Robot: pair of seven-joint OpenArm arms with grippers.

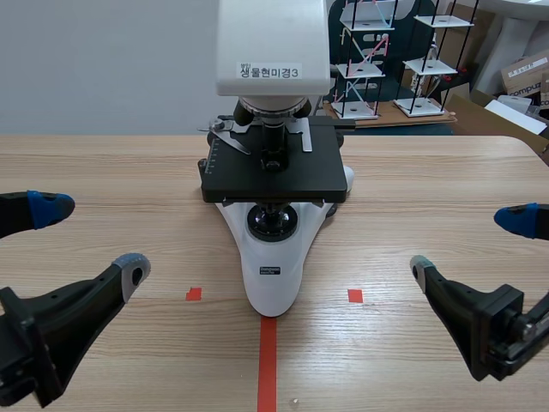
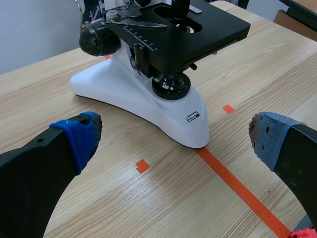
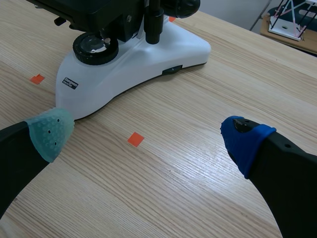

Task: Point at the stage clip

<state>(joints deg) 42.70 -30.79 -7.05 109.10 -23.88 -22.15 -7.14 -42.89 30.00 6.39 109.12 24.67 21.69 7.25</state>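
a white microscope [image 1: 273, 172] stands on the wooden table [image 1: 429, 189] at the middle, its rounded base [image 1: 273, 283] pointing toward the near edge and its white head [image 1: 273, 43] carrying a label with korean print. the black stage [image 1: 274, 176] sits level above the base, with the round condenser lens [image 1: 273, 221] under it. the stage clip [image 1: 227, 137], a thin silver metal arm, lies on the far left part of the stage, just left of the objective; in the left wrist view it [image 2: 133, 21] shows atop the stage's far side, near the black focus knob [image 2: 96, 40].

the left gripper [image 1: 90, 239] is low at the near left, well apart from the microscope, its fingers spread wide with nothing between them; one pad is blue, the other grey. in its own wrist view the left gripper [image 2: 176, 136] frames the base from the near side without touching it. the right gripper [image 1: 470, 245] is at the near right, likewise spread wide and holding nothing, and well apart from the clip. in the right wrist view the right gripper [image 3: 146, 135] hangs over bare table just beside the base.

an orange-red tape line [image 1: 267, 360] runs from the base's near tip toward the near edge, with a small tape square on either side. beyond the far right of the table stand rod-and-shelf models [image 1: 395, 60] and a cardboard box [image 1: 523, 73].
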